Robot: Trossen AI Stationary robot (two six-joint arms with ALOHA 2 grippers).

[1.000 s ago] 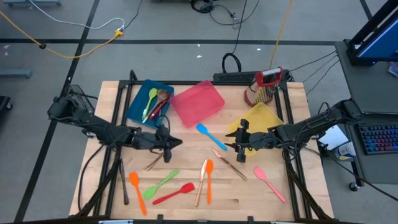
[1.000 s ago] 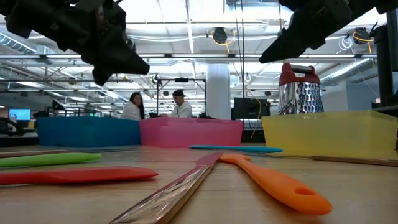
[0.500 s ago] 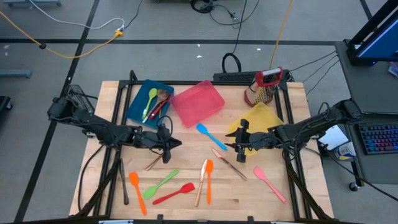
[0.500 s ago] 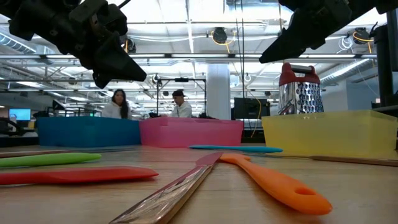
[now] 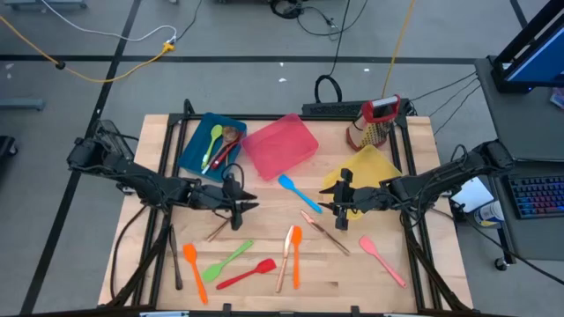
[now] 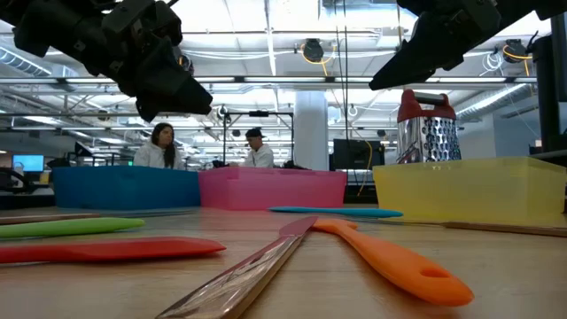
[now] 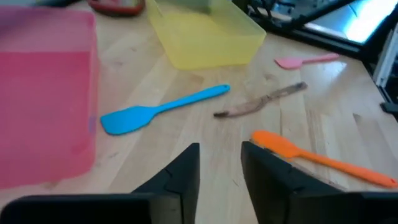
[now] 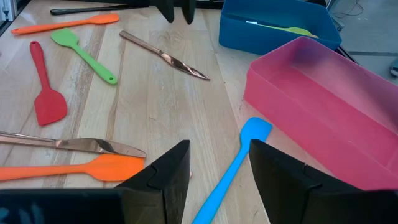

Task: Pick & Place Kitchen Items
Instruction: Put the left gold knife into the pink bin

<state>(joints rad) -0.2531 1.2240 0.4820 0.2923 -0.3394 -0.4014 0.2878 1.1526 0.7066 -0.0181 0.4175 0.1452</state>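
A pale wooden table (image 5: pixel 264 299) stands on grey floor, a bright workshop behind with two seated people (image 6: pixel 159 146); nearest, an orange spatula (image 6: pixel 399 261) and copper knife (image 6: pixel 239 275) lie lengthwise, angled away; a blue spatula (image 5: pixel 293 192) lies diagonally, blade toward the pink bin (image 5: pixel 280 145); left gripper (image 5: pixel 249 208) and right gripper (image 5: pixel 324 207) hover mid-table, fingers spread, empty.

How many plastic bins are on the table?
3: the blue bin at the table's back left, the pink bin beside it in the middle, the yellow bin to the right, partly hidden by the right arm.
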